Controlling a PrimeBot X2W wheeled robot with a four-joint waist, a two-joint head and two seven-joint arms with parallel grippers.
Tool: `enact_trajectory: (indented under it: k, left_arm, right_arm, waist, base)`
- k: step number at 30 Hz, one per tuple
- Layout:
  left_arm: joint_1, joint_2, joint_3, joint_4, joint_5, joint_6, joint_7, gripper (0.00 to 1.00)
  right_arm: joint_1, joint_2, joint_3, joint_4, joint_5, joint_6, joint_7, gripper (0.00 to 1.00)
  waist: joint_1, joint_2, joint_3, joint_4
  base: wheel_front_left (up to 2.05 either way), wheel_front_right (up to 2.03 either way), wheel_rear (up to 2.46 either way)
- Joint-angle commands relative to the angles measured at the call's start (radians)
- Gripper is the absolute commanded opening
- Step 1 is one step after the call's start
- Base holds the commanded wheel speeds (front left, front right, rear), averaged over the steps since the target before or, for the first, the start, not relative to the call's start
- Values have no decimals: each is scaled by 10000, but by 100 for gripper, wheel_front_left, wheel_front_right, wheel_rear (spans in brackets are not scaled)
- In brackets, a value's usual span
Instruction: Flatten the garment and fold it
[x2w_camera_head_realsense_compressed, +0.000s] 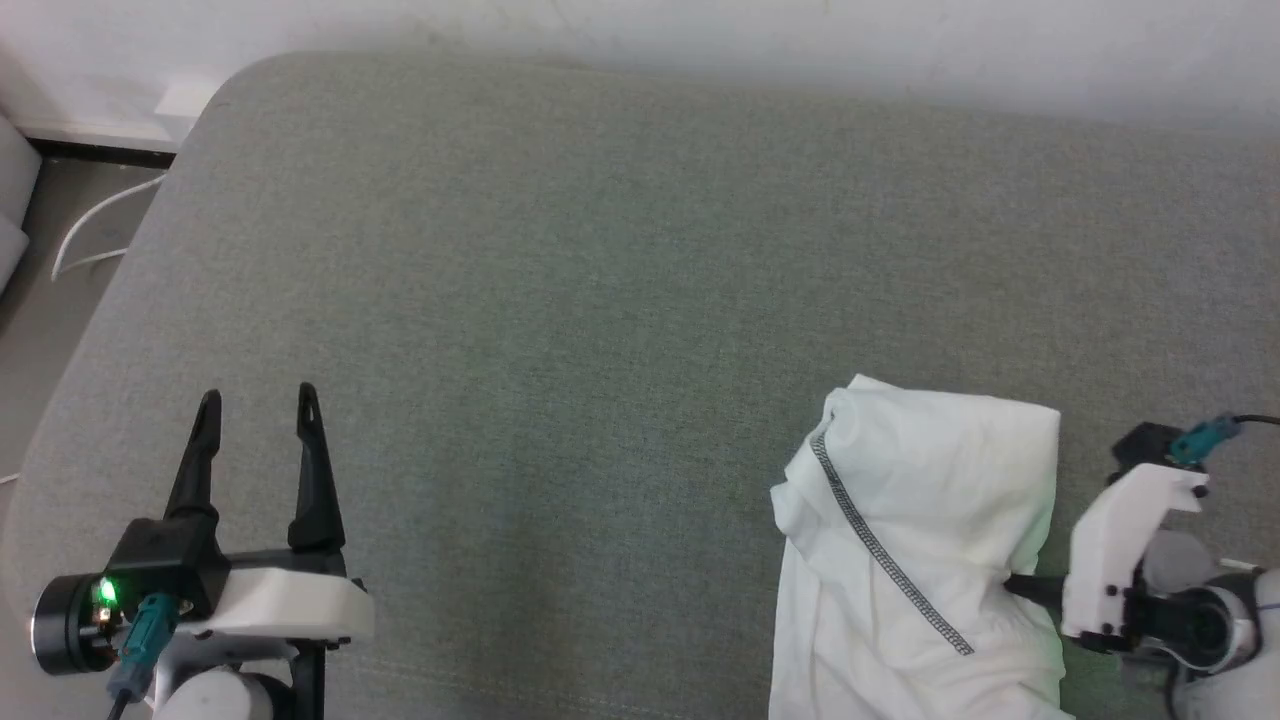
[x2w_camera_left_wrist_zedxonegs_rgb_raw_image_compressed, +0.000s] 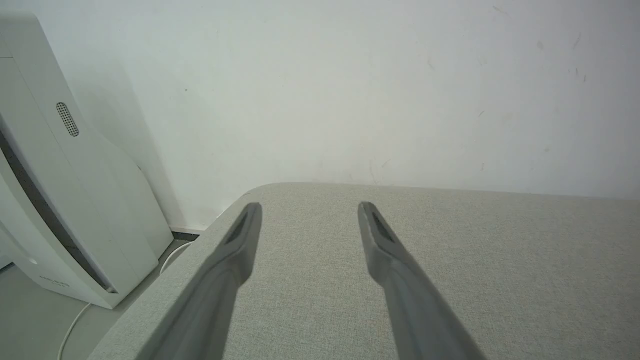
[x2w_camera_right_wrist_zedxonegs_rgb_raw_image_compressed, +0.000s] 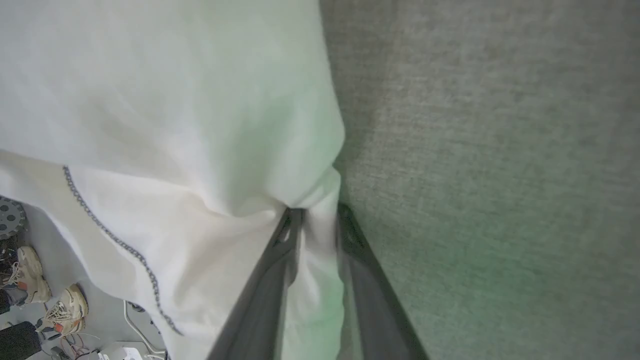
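The garment is a white T-shirt with a dark zigzag seam, bunched at the near right of the grey padded surface and hanging over its front edge. My right gripper reaches into its right side from the right. In the right wrist view its two dark fingers stand close together, with a fold of the garment pinched between them at the cloth's edge. My left gripper rests open at the near left, far from the cloth, and nothing lies between its fingers.
A white wall runs behind the surface. A pale appliance and a white cable stand off the rounded left corner. Shoes and clutter lie on the floor below the front edge.
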Motion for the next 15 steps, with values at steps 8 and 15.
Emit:
enact_trajectory:
  k: [8,15]
  left_arm:
    - [-45,-129,106,201,274,-172,-57,100]
    - [152,-19,-1,236,338,-229,4,100]
  right_arm:
    - [163,628,376,295,-299,-23,648,0]
    - [-174,-852,2326,-1495,-35,-23,282,0]
  waist:
    - [0,0,-400,-50]
    - [0,0,-895,-514]
  base:
    - [0,0,0]
    - [0,0,0]
